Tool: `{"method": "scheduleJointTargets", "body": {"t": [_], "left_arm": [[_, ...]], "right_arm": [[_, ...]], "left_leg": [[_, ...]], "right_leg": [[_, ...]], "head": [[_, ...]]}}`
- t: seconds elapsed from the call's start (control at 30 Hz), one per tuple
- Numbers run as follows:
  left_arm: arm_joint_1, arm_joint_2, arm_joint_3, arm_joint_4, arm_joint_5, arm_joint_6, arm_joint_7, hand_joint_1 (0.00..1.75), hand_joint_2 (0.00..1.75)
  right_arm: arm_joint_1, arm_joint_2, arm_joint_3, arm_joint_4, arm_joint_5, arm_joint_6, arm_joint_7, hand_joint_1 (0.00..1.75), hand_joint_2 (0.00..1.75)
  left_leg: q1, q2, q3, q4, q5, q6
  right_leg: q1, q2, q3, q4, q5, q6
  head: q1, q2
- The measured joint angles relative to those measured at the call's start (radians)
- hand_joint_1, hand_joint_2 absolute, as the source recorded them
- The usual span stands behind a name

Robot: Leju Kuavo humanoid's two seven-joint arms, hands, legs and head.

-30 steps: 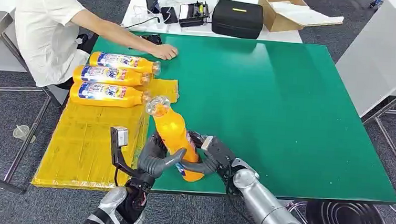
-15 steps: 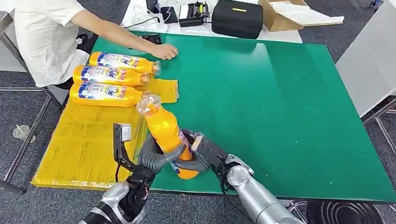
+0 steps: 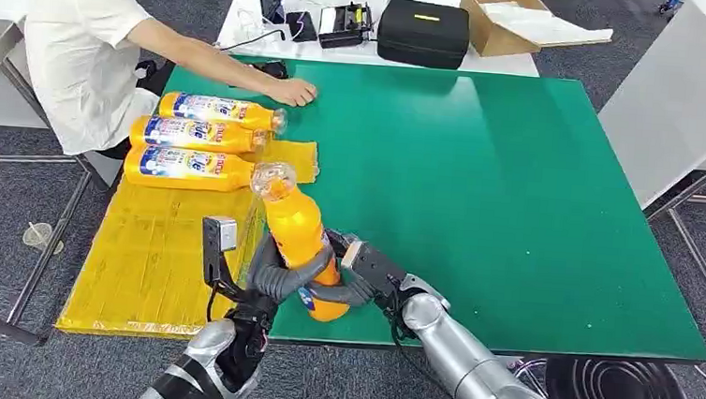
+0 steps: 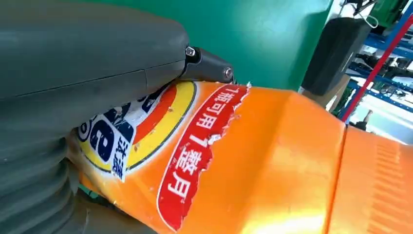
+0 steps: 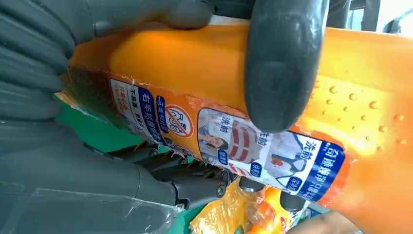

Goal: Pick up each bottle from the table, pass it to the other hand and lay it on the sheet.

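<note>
Three bottles [image 3: 205, 139] side by side on sheet [image 3: 148, 251], left of table [image 3: 519, 192], person [image 3: 79, 39] apparently behind them.

Near sheet [image 3: 148, 260] bare; three laid bottles [image 3: 194, 137], person's arm [image 3: 218, 63] block far end

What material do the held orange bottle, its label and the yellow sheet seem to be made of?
Orange bottle: probably glossy plastic; it shows bright highlights, moulded ridges and raised dots.
Label: likely thin printed film or paper; its edge is torn and ragged.
Yellow sheet: seemingly thin plastic film; it looks shiny and wrinkled, though I cannot be certain.
Both the left hand and the right hand grip the bottle.
</note>
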Motion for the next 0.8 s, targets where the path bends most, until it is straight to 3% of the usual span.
{"method": "scheduleJointTargets", "body": {"t": [0.13,0.17,0.33,0.5,0.67,0.8], "left_arm": [[0.003,0.000,0.008,-0.006,0.000,-0.001,-0.013,1.75,1.75],[0.007,0.000,0.011,-0.013,0.002,-0.001,-0.014,1.75,1.75],[0.049,0.000,0.026,-0.071,0.012,-0.003,-0.016,1.75,1.75],[0.128,0.011,0.051,-0.173,-0.004,0.037,-0.042,1.75,1.75],[0.167,0.015,0.092,-0.292,-0.101,0.221,-0.104,1.75,1.75],[0.162,0.025,0.109,-0.310,-0.481,0.525,-0.233,1.75,1.75]], "right_arm": [[0.003,0.000,0.009,0.000,-0.011,0.014,-0.007,0.00,1.75],[0.007,0.000,0.011,0.000,-0.014,0.014,-0.010,0.00,0.00],[0.035,0.003,0.010,-0.009,-0.019,-0.045,-0.017,0.00,0.00],[0.105,0.005,-0.012,-0.065,0.049,-0.185,-0.039,0.00,0.00],[0.211,-0.006,-0.055,-0.157,0.130,-0.293,-0.041,0.00,0.00],[0.298,-0.029,-0.092,-0.226,0.213,-0.371,-0.059,0.00,0.00]], "left_leg": [[0.000,0.000,0.000,0.000,0.000,0.000],[0.000,0.000,0.000,0.000,0.000,0.000],[0.000,0.000,0.000,0.000,0.000,0.000],[0.000,0.001,0.000,0.000,-0.001,0.000],[0.000,-0.001,-0.001,0.000,-0.001,0.000],[0.000,0.000,-0.002,0.000,-0.001,0.000]], "right_leg": [[0.000,0.000,0.000,0.000,0.000,0.000],[0.000,0.000,0.000,0.000,0.000,0.000],[0.000,0.000,0.000,0.000,0.000,0.000],[0.000,0.000,-0.002,0.000,0.000,0.000],[0.000,-0.001,-0.001,0.000,-0.001,0.000],[0.000,0.000,-0.003,0.000,0.000,0.000]], "head": [[0.000,0.000],[0.000,0.000],[0.000,0.000],[0.000,0.000],[0.000,0.000],[0.000,0.000]]}}
